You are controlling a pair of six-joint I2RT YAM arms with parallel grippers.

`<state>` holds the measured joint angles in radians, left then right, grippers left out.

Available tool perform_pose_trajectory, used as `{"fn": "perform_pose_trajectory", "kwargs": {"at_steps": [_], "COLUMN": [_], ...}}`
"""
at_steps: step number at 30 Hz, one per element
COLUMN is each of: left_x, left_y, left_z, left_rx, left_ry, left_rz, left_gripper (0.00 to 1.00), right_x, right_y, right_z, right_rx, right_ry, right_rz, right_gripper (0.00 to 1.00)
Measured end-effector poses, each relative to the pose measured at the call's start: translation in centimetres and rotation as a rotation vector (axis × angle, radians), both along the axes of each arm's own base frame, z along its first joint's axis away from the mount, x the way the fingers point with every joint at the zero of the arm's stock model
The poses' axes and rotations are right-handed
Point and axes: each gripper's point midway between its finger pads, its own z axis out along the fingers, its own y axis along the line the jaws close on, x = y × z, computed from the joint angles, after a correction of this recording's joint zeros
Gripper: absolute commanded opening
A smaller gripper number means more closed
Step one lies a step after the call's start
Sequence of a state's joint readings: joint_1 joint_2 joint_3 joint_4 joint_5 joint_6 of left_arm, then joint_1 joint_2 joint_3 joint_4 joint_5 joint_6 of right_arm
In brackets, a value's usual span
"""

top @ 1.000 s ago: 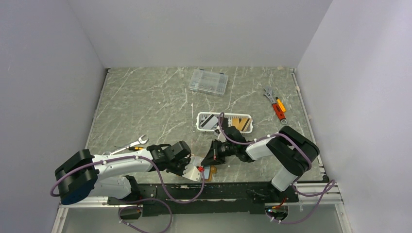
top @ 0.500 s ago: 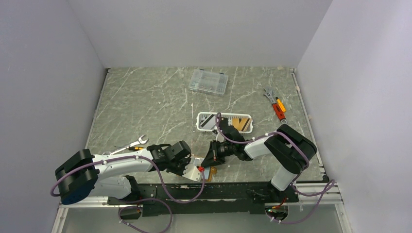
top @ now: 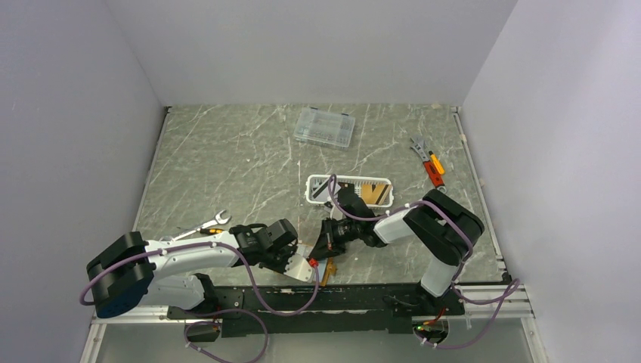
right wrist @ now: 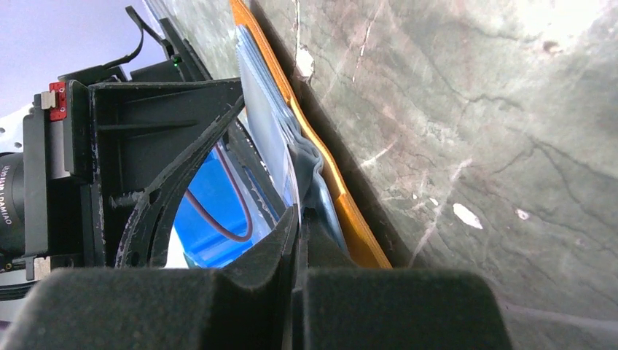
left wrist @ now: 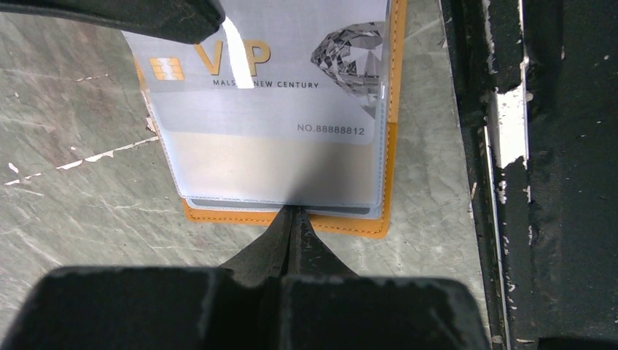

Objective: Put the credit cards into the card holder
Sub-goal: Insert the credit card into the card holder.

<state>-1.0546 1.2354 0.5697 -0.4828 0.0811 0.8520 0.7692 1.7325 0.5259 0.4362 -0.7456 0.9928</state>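
Left tool (left wrist: pixel 291 216) tight on card holder (left wrist: pixel 342 224) edge

Lab booth: blank white walls (top: pixel 302 45), marble-patterned table (top: pixel 227 159), bolted robot arms (top: pixel 189 257).

The card holder (left wrist: pixel 290 218) lies open on the table (top: pixel 227 166) at its near edge, directly ahead of the left claw (left wrist: pixel 294 216), whose tips touch its nearest border. A credit card (left wrist: pixel 270 95) lies flat over the holder, among its sleeves, just beyond those tips. The right claw (right wrist: pixel 300 217) meets the holder from the opposite side, so the holder sits between the two claws. Behind the right claw, farther from the arms, stands a basket (top: pixel 311 193) with more cards (top: pixel 376 193) in it. Well beyond the basket, towards the back of the table, lies a compartment box (top: pixel 324 127). A wrench (top: pixel 202 225) lies to the left of the left claw. Other tools (top: pixel 428 165) lie far to the right of the right claw, near the table's right edge.
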Motion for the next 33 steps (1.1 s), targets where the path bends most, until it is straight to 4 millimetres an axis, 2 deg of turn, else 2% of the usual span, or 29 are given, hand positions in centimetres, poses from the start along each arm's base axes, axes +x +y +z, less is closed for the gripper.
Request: {"fn": "perform_pose_trajectory", "kwargs": {"at_steps": [21, 26, 28, 33], "left_x": [-0.3, -0.3, -0.2, -0.2], "left_y": [-0.1, 0.1, 0.3, 0.4], "left_z": [0.1, 0.0, 0.0, 0.0], "left_rx": [0.002, 0.008, 0.017, 0.023], "left_ry": [-0.018, -0.026, -0.03, -0.035], "left_rz": [-0.019, -0.016, -0.013, -0.012], "left_gripper": [0.0, 0.0, 0.0, 0.0], "right_x": [0.8, 0.9, 1.0, 1.2], "right_y": [1.1, 2.1, 2.4, 2.5], "right_z": [-0.6, -0.2, 0.0, -0.3], "right_rx": [0.004, 0.012, 0.011, -0.021], "right_ry": [0.002, -0.009, -0.015, -0.011], "right_rz": [-0.035, -0.013, 0.0, 0.015], "right_gripper": [0.0, 0.01, 0.07, 0.29]}}
